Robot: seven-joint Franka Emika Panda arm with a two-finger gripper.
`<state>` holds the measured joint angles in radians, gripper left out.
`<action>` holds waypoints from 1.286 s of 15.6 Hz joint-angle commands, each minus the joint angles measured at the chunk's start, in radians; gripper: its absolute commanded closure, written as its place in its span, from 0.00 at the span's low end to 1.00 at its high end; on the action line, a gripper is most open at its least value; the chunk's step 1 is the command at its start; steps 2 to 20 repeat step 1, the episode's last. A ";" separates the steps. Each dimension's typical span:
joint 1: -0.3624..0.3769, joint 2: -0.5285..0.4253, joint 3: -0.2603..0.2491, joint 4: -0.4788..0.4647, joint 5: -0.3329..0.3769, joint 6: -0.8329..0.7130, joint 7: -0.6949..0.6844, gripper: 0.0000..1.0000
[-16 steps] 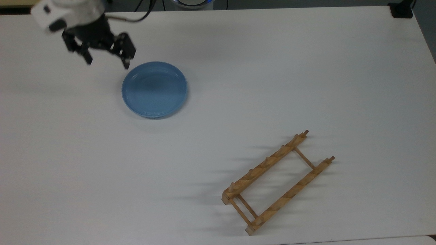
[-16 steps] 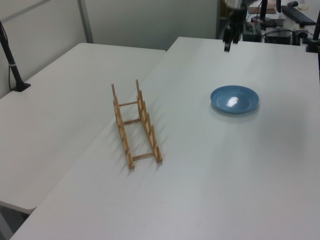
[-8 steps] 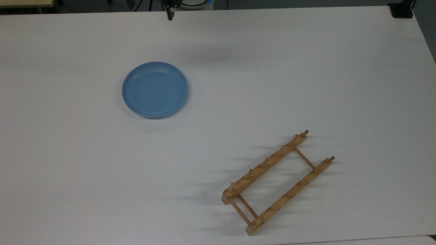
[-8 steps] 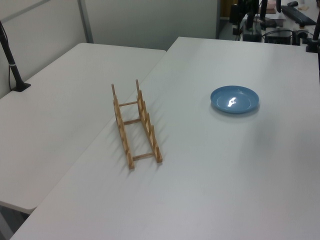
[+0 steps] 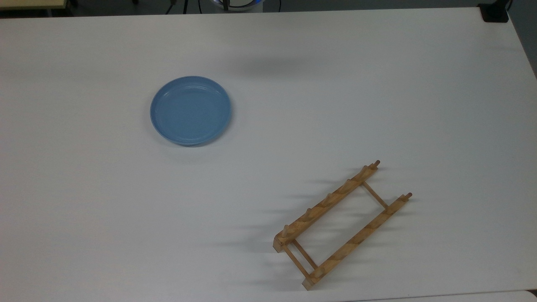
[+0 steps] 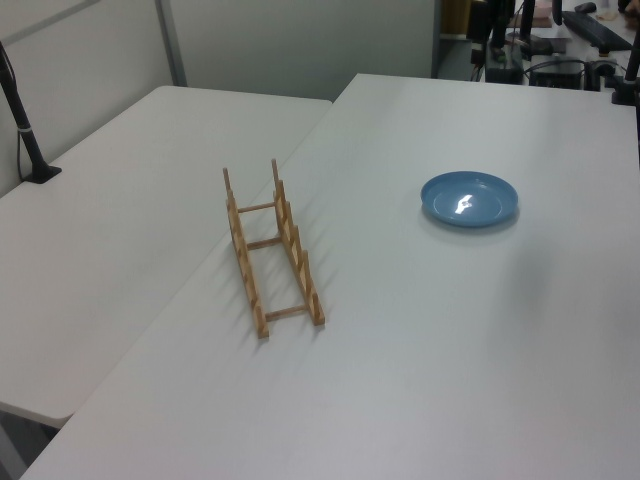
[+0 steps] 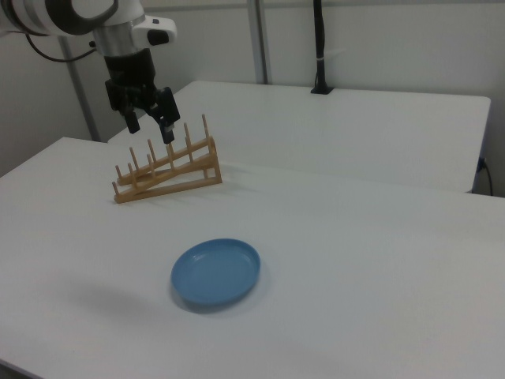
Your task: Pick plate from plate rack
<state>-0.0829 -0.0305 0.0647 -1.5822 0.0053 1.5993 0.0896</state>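
A white counter (image 5: 377,84) carries everything. A second white counter (image 6: 120,230) stands edge to edge with it (a thin seam between them). On that one a black post (image 6: 25,130) rises near its far edge, before grey partition walls (image 6: 300,40).

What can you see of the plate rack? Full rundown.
The plate rack is small and looks like light-brown wood: two long parallel rails with upright pegs, joined by thin crossbars. It stands upright on the white table, lying diagonally in the top view's lower right. Its slots hold nothing. The blue plate lies flat on the table, well apart. Nothing but the table touches the rack.
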 commanded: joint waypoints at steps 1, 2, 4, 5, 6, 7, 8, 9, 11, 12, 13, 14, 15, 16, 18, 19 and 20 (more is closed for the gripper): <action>0.017 0.003 -0.016 -0.015 -0.002 0.057 -0.053 0.00; 0.017 0.003 -0.016 -0.015 -0.002 0.057 -0.053 0.00; 0.017 0.003 -0.016 -0.015 -0.002 0.057 -0.053 0.00; 0.017 0.003 -0.016 -0.015 -0.002 0.057 -0.053 0.00; 0.017 0.003 -0.016 -0.015 -0.002 0.057 -0.053 0.00; 0.017 0.003 -0.016 -0.015 -0.002 0.057 -0.053 0.00; 0.017 0.003 -0.016 -0.015 -0.002 0.057 -0.053 0.00; 0.017 0.003 -0.016 -0.015 -0.002 0.057 -0.053 0.00; 0.017 0.003 -0.016 -0.015 -0.002 0.057 -0.053 0.00; 0.017 0.003 -0.016 -0.015 -0.002 0.057 -0.053 0.00; 0.017 0.003 -0.016 -0.015 -0.002 0.057 -0.053 0.00; 0.017 0.003 -0.016 -0.015 -0.002 0.057 -0.053 0.00; 0.017 0.003 -0.016 -0.015 -0.002 0.057 -0.053 0.00; 0.017 0.003 -0.016 -0.015 -0.002 0.057 -0.053 0.00; 0.017 0.003 -0.016 -0.015 -0.002 0.057 -0.053 0.00; 0.017 0.003 -0.016 -0.015 -0.002 0.057 -0.053 0.00; 0.017 0.003 -0.016 -0.015 -0.002 0.057 -0.053 0.00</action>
